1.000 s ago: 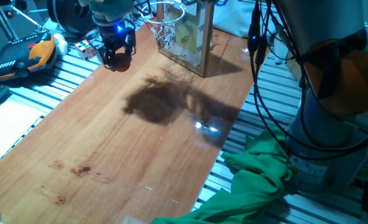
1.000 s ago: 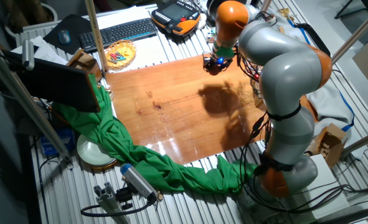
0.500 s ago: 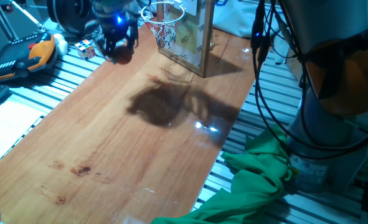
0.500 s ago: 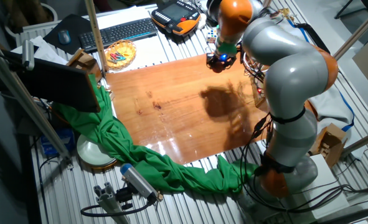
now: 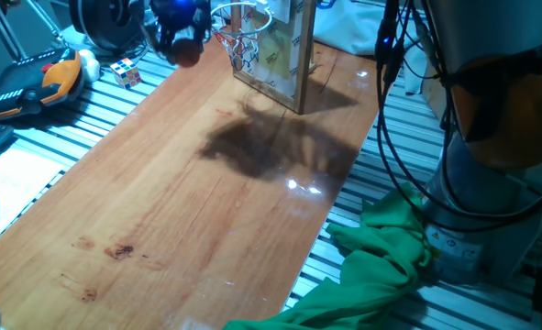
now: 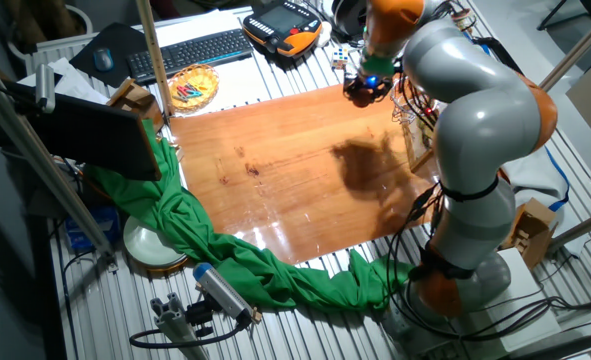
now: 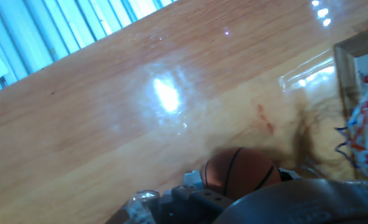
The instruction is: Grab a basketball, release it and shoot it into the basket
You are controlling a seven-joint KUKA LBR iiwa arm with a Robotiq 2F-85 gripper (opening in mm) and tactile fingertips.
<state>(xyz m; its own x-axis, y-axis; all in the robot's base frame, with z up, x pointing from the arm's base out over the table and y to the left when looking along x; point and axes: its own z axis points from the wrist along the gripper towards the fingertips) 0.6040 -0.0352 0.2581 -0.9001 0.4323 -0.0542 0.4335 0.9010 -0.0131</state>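
The robot arm [image 6: 475,120], grey with orange joints, reaches from its base at the near corner over the wooden table [image 5: 188,202]. Against the views from a second ago it has swung its wrist up and toward the far end: in one fixed view the gripper [image 5: 181,35] has moved from beside the puzzle cube [image 5: 127,71] up to the top edge of the picture, and its shadow on the table has slid along after it. In the other fixed view the gripper [image 6: 365,88] has moved right, closer to the hoop.

The hoop [image 5: 243,26] stands at the far end of the table, its white rim and red, white and blue net fixed to a clear backboard [image 5: 284,55] in a wood frame. The gripper now hangs just beside the rim, on its left in the first fixed view, and roughly level with it, not yet over the opening.

The basketball [image 7: 240,171] is off the table and held between the fingers, which are closed around it. The hand view shows its orange skin and dark seams at the bottom of the picture, with the net [image 7: 365,134] coming in at the right edge. In the first fixed view the ball [image 5: 187,53] shows as a dark round shape under the fingers.

I judge the grab done and the carry nearly finished; the ball likely needs to come a little further over the rim before it is let go.
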